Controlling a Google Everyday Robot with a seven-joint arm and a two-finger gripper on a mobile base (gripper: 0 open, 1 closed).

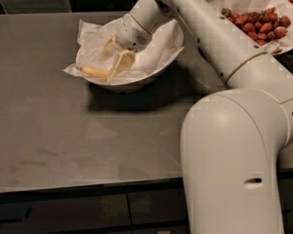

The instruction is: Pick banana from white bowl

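The white bowl (158, 69), lined with crumpled white paper, stands at the back of the grey table. The small yellow banana (94, 72) lies at the bowl's lower left, by the rim. My gripper (109, 62) reaches down into the bowl from the right. Its two translucent fingers (123, 63) are spread apart, and their tips sit just above the banana's right end. I cannot tell whether a tip touches the banana. Nothing is held.
A second paper-lined bowl with red strawberries (256, 21) stands at the back right, behind my arm. My white arm and its large base (234, 160) fill the right side of the view. The grey table (63, 130) runs to a front edge at the bottom.
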